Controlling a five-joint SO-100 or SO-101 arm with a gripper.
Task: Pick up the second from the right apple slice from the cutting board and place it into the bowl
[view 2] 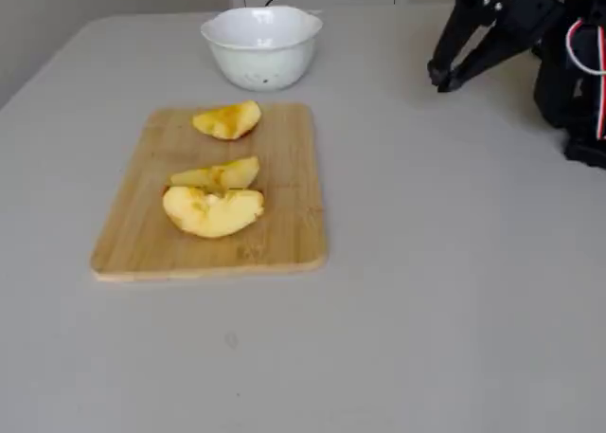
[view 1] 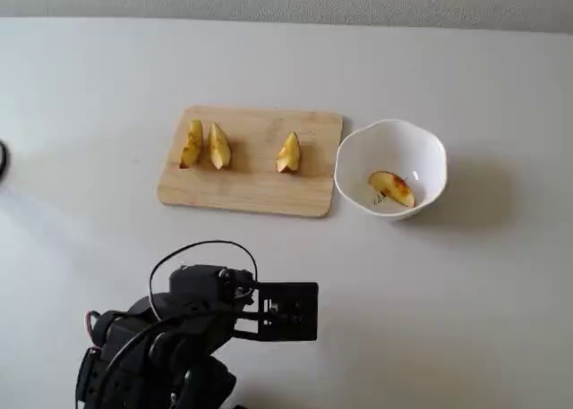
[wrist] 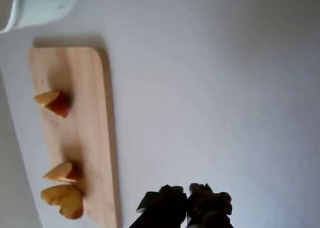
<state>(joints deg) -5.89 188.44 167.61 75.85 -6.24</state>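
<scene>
On the big grey tabletop (view 1: 466, 284) the tan wooden cutting board (view 1: 251, 192) holds three apple slices, right of it the white shiny bowl (view 1: 428, 149) holds one pale apple slice with a red skin edge (view 1: 392, 188), and the black gripper (view 2: 442, 77), empty and pinched narrow, hangs far from both.

arm (view 1: 170, 346): black plastic | cables: black loop, red-white | tool (view 2: 443, 76): black
</scene>
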